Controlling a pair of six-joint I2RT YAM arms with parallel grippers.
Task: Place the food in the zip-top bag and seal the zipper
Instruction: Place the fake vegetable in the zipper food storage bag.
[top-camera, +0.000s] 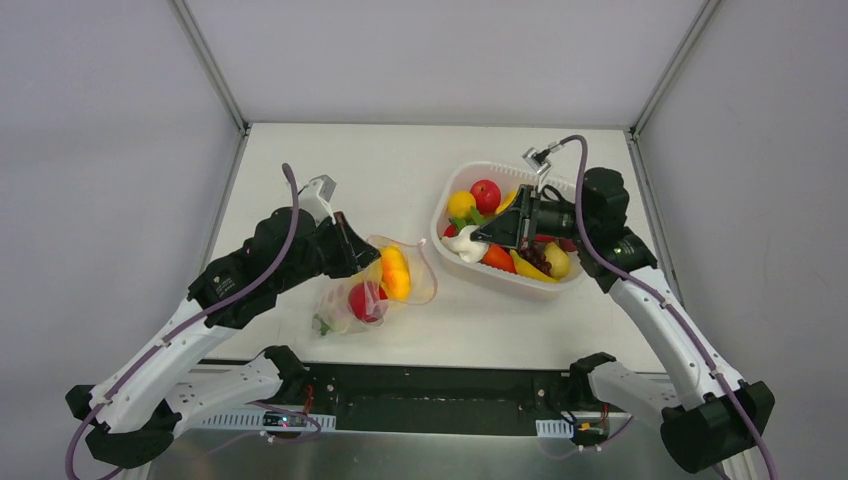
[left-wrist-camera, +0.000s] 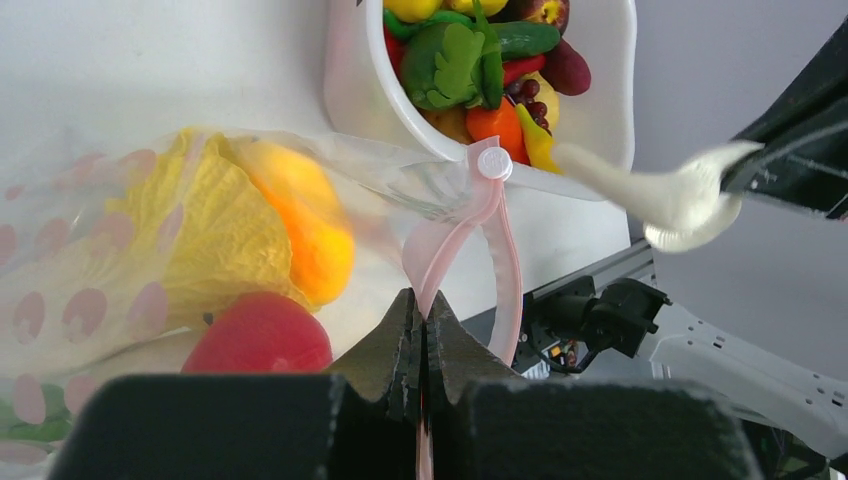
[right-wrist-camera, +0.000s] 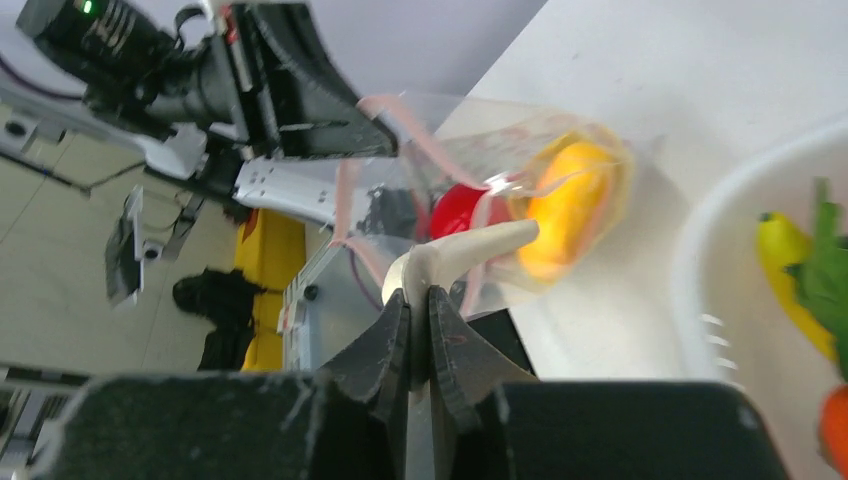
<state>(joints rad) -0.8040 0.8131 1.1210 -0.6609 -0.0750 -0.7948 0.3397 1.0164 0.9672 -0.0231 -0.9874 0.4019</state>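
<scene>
The zip-top bag lies left of the basket, its mouth held up and open toward the right. My left gripper is shut on the pink zipper strip at the mouth edge. Inside the bag are a yellow-orange fruit, a red fruit and something green. My right gripper is shut on a white pointed food piece, held over the basket's left rim, apart from the bag mouth.
A white basket at the right holds several toy fruits and vegetables, among them a red apple, a yellow fruit, a banana and dark grapes. Bare table lies behind both.
</scene>
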